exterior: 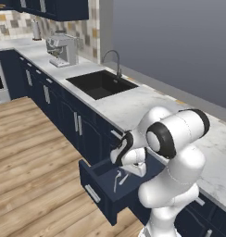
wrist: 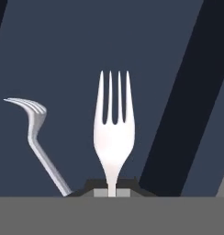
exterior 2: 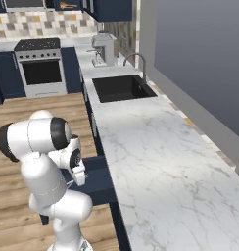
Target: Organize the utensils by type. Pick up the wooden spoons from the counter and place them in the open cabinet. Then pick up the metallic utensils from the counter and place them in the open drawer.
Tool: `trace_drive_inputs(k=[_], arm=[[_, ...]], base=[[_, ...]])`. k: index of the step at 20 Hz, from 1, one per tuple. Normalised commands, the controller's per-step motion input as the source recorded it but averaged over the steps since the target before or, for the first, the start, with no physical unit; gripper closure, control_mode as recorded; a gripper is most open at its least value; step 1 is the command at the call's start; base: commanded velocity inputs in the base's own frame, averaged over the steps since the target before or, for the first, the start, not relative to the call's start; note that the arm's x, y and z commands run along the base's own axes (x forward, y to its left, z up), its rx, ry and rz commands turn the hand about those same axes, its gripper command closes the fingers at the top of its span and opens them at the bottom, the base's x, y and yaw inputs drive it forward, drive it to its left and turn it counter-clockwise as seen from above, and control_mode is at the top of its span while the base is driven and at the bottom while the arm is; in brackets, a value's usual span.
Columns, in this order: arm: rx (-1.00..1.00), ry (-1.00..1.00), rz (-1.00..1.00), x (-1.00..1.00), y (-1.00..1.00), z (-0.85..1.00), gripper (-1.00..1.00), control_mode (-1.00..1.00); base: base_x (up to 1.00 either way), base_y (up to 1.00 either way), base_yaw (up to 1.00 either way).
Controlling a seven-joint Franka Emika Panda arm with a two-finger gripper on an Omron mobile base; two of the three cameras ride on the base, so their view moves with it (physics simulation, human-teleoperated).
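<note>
A white fork [wrist: 113,133] stands straight up from the claw [wrist: 112,192] in the hand view, tines pointing away, its thin neck pinched between the two dark tips, which are all but shut on it. Behind it lies the navy floor of the open drawer [exterior: 97,193], so the fork hangs just above the inside of the drawer and is not yet set down. A second metal fork [wrist: 36,137] lies to one side of it in the hand view, tines curled, already resting on the drawer floor; the left base view shows thin pale utensils [exterior: 118,179] in the drawer under the claw [exterior: 133,167].

The fork looks stiff, light and smooth, so it will likely slip or pivot in a two-point grip. The hold is on the narrow neck just below the head, which leaves the rest of the handle hidden under the claw; a grip nearer the balance point would swing less. Dropped from this low, it should not be harmed, though it may bounce or slide against the other fork.

The drawer stands pulled out from the navy base cabinets under the white marble counter [exterior 2: 155,162], which looks bare near the robot. Farther along are a black sink [exterior: 102,83] with its tap, and a coffee machine [exterior: 62,50]. Judging by this, the task looks close to done, with releasing this fork the step at hand
</note>
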Motion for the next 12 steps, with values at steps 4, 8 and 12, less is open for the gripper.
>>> trace_drive_inputs(k=[4, 8, 12], arm=[[-0.03, 0.0, -0.1, 0.2, 0.0, -0.31, 1.0, -1.0], [-0.03, 0.0, -0.08, 0.16, 0.0, -0.29, 1.0, -1.0], [-0.02, 0.0, -0.07, 0.22, 0.0, -0.26, 1.0, -1.0]], base=[[0.0, 0.0, 0.0], [0.0, 0.0, 0.0], [0.0, 0.0, 0.0]])
